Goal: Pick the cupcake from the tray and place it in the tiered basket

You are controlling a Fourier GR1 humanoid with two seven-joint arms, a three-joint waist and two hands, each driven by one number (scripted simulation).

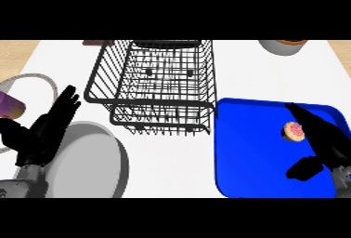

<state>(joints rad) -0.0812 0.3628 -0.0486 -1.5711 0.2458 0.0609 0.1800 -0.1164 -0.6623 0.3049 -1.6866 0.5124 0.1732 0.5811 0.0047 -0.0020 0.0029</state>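
The cupcake [295, 130] sits on the blue tray [254, 158], right of the wire basket [159, 83], with the right hand [325, 139] open beside it and the left hand [42, 130] open over the plate [96, 162].

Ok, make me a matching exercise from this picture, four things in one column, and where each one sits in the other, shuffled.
Things:
1. cupcake
2. tiered basket
3. grey plate
4. left hand

Places:
A. centre of the counter, behind the rest
B. on the blue tray, beside the right hand
C. lower left, under a hand
D. left side, over the plate's edge

Pairs: 1-B, 2-A, 3-C, 4-D
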